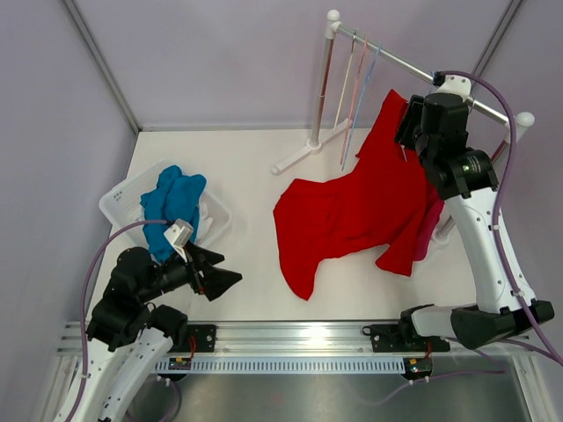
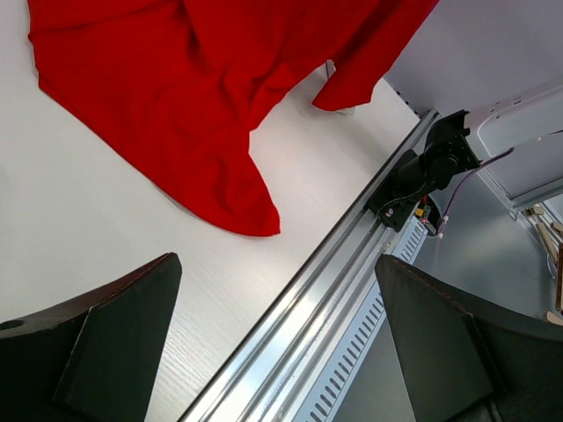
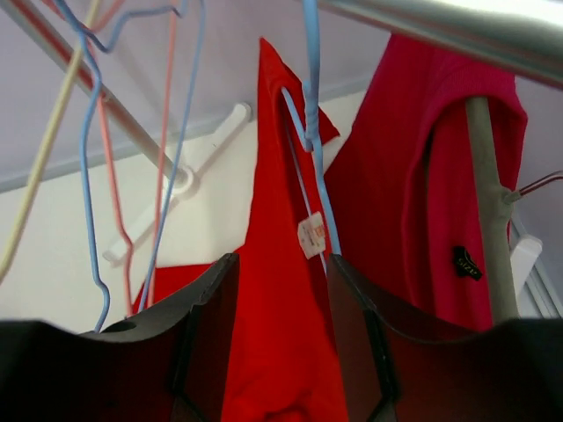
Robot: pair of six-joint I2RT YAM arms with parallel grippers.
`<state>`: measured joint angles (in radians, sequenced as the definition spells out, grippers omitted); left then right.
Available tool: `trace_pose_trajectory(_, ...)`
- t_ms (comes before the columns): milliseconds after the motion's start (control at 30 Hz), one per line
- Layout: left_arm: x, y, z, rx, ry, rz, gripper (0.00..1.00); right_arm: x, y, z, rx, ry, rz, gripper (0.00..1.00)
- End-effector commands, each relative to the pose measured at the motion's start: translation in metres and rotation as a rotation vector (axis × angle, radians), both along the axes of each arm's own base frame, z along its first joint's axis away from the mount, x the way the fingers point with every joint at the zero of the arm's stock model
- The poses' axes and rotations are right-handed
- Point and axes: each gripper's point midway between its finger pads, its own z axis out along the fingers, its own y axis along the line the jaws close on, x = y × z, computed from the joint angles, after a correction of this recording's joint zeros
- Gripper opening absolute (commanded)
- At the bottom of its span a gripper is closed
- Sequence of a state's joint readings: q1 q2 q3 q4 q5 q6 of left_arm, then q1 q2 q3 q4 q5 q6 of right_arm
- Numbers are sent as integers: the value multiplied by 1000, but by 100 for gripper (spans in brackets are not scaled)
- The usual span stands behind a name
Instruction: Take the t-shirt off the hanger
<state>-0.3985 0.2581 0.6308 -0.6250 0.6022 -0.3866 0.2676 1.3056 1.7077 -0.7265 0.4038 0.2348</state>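
Note:
The red t-shirt (image 1: 352, 215) hangs by its collar from a light blue hanger (image 3: 312, 132) on the rack's rail, and its lower half lies spread on the white table (image 2: 176, 97). My right gripper (image 1: 412, 123) is up at the collar just under the rail. In the right wrist view its jaws (image 3: 283, 262) stand apart, with the red cloth (image 3: 273, 176) and its white label between them. My left gripper (image 1: 224, 268) hovers low at the near left, wide open and holding nothing (image 2: 277, 262). It is well short of the shirt's hem.
A white basket (image 1: 119, 198) holding blue clothing (image 1: 176, 207) sits at the left. The rack (image 1: 422, 75) carries several bare hangers (image 1: 356, 97) and a darker pink garment (image 3: 422, 202); its foot (image 1: 303, 151) rests on the table. A metal rail (image 1: 290, 334) runs along the near edge.

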Motion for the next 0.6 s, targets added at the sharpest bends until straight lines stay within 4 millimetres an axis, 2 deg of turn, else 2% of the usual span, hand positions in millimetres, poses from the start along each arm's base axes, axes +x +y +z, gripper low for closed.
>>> trace_pose_trajectory(0, 2, -2, 9, -27, -35, -3, 99, -5, -24, 3, -67, 16, -65, 52)
trace_pose_trajectory(100, 3, -3, 7, -22, -23, -10, 99, -2, -31, 2, -71, 15, -90, 52)
trace_pose_trajectory(267, 4, -4, 6, -19, -15, -9, 99, 1, -33, -12, -86, 48, -98, 55)
trace_pose_trajectory(300, 4, -3, 7, -22, -20, -6, 99, -3, -31, -6, -72, 21, -86, 55)
trace_pose_trajectory(333, 4, -3, 6, -20, -17, -1, 99, -5, -28, -9, -64, 16, -67, 55)
trace_pose_trajectory(367, 5, -3, 6, -20, -19, -1, 99, -6, -26, -5, -53, -9, -50, 56)
trace_pose_trajectory(400, 5, -3, 6, -19, -15, -1, 99, -13, -25, 8, -36, -56, -37, 58)
trace_pose_trajectory(433, 5, -4, 5, -17, -9, -4, 99, -16, -23, 12, -29, -67, -25, 59)
trace_pose_trajectory(567, 6, -5, 4, -13, 1, -9, 99, -25, -35, 26, -49, -105, -71, 59)
